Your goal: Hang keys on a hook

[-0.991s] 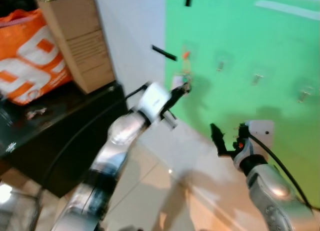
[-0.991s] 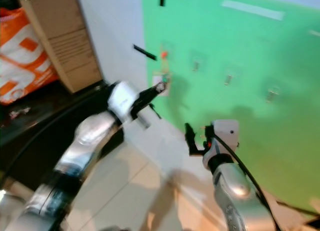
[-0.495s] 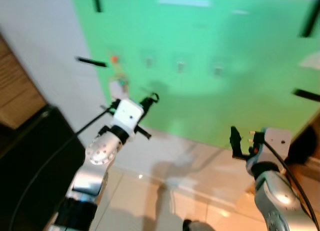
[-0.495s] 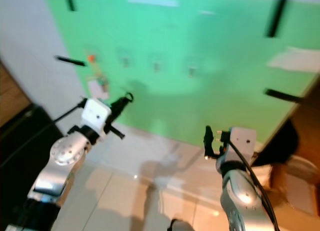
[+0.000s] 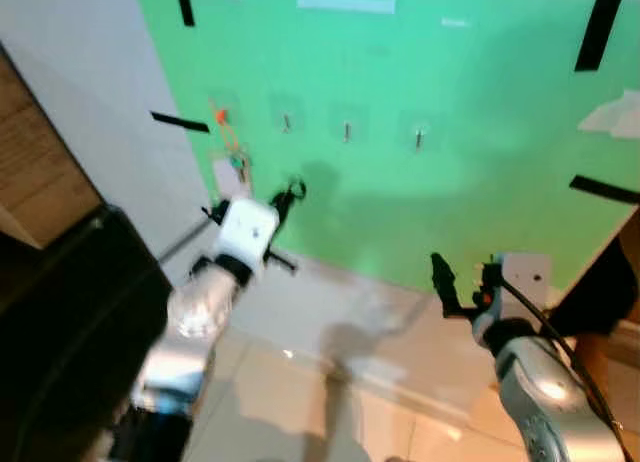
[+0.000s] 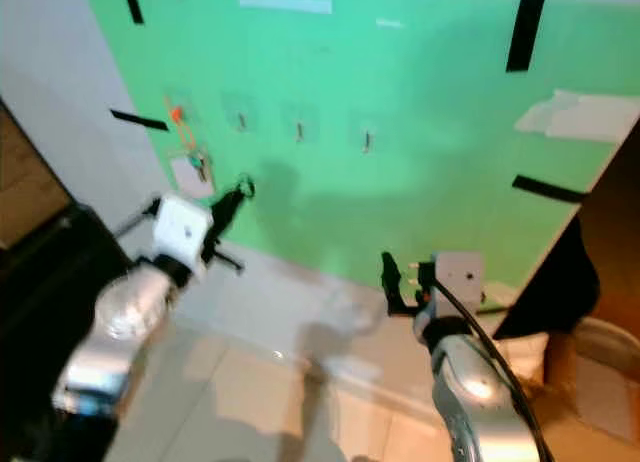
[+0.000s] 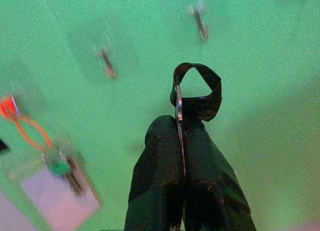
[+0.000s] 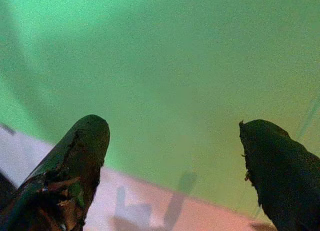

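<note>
A green wall panel point(image 5: 470, 152) spans most of the upper frame, bordered at left by a pale wall and at lower left by a dark cabinet point(image 5: 70, 312); tiled floor runs along the bottom. Strips of black tape point(image 5: 603, 22) mark the panel at its upper corners and right edge. Left of centre, the left arm rises from the lower left, and the left gripper point(image 7: 181, 136) has its two fingers pressed together, pinching a thin metal key whose black loop point(image 7: 196, 91) projects past the fingertips, presented forward so the opening can slip over a peg. At lower right, the right gripper point(image 8: 175, 156) points at bare panel with fingers spread wide, holding nothing, evidently idle. A row of small hooks point(image 5: 346, 132) sits in the upper centre; the leftmost hook point(image 5: 218, 112) carries an orange-ringed key set point(image 5: 232, 147) with a white tag. The held loop lies below the free hooks, not touching any.
</note>
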Robot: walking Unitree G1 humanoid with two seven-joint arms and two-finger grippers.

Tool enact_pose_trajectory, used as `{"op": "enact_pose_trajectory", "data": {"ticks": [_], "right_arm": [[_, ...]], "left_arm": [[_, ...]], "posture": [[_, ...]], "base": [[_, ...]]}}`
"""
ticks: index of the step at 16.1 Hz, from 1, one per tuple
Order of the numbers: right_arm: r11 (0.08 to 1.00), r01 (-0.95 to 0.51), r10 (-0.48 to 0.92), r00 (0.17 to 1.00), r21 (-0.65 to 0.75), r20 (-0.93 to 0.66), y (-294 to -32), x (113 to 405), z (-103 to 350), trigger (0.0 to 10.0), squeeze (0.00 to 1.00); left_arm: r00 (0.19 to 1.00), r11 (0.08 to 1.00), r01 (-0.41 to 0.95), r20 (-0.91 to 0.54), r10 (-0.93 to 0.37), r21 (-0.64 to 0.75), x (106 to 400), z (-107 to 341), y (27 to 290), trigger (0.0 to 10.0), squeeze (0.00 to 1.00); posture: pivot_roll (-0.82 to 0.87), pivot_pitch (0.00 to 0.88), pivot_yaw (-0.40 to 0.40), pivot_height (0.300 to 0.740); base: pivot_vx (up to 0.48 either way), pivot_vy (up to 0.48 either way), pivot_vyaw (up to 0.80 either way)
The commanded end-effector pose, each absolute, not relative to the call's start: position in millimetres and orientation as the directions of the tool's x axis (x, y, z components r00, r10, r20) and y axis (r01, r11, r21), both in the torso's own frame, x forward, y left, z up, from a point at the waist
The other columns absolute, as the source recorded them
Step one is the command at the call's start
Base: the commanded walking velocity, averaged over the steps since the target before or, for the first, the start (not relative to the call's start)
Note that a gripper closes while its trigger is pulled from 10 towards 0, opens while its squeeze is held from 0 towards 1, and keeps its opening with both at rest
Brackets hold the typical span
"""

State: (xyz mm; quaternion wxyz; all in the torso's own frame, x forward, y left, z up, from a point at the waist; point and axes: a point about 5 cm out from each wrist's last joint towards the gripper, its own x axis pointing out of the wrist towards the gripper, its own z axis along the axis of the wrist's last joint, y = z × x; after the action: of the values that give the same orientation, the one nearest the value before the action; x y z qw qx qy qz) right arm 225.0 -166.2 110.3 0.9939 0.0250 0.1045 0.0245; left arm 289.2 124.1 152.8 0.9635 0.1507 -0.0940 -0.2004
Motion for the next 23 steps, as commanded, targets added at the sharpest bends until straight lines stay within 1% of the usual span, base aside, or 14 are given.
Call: {"op": "enact_pose_trajectory", "data": {"ticks": [1, 6, 8, 9, 12, 15, 18, 23], "right_arm": [[0.994, -0.090, 0.101, 0.978, 0.069, -0.182, -160, 226, 114, 10.0, 0.00], [0.995, -0.090, 0.097, 0.982, 0.047, -0.161, -166, 231, 120, 10.0, 0.00], [0.984, -0.174, 0.166, 0.975, -0.044, -0.151, -163, 232, 126, 10.0, 0.00], [0.975, -0.218, 0.208, 0.967, -0.053, -0.149, -159, 231, 129, 10.0, 0.00], [0.959, -0.280, 0.271, 0.954, -0.053, -0.128, -155, 232, 139, 10.0, 0.00], [0.927, -0.369, 0.360, 0.926, -0.070, -0.113, -151, 230, 150, 10.0, 0.00], [0.923, -0.376, 0.366, 0.923, -0.076, -0.120, -152, 227, 151, 10.0, 0.00], [0.909, -0.410, 0.399, 0.907, -0.073, -0.133, -151, 223, 155, 10.0, 0.00]], "left_arm": [[0.915, 0.881, 0.337, 0.106, -0.390, 0.332, 289, 151, 129, 10.0, 0.00], [0.884, 0.867, 0.379, 0.150, -0.443, 0.325, 309, 168, 119, 10.0, 0.00], [0.876, 0.865, 0.395, 0.157, -0.456, 0.310, 320, 175, 117, 10.0, 0.00], [0.870, 0.860, 0.408, 0.156, -0.468, 0.306, 325, 177, 115, 10.0, 0.00], [0.859, 0.845, 0.438, 0.135, -0.494, 0.307, 337, 179, 108, 10.0, 0.00], [0.820, 0.808, 0.501, 0.128, -0.557, 0.311, 352, 183, 88, 10.0, 0.00], [0.810, 0.796, 0.514, 0.124, -0.573, 0.319, 359, 186, 81, 10.0, 0.00], [0.818, 0.790, 0.512, 0.091, -0.569, 0.339, 372, 183, 77, 10.0, 0.00]], "posture": [[-0.09, 0.000, 0.061, 0.740], [-0.10, 0.000, 0.061, 0.740], [-0.11, 0.000, 0.058, 0.740], [-0.11, 0.000, 0.056, 0.740], [-0.13, 0.000, 0.058, 0.740], [-0.14, 0.000, 0.056, 0.740], [-0.15, 0.000, 0.060, 0.740], [-0.16, 0.000, 0.054, 0.740]], "base": [[0.000, 0.000, 0.00], [0.000, 0.000, 0.00], [0.000, 0.000, 0.00], [0.000, 0.000, 0.00], [0.000, 0.000, 0.00], [0.000, 0.000, 0.00], [0.000, 0.000, 0.00], [0.000, 0.000, 0.00]]}}
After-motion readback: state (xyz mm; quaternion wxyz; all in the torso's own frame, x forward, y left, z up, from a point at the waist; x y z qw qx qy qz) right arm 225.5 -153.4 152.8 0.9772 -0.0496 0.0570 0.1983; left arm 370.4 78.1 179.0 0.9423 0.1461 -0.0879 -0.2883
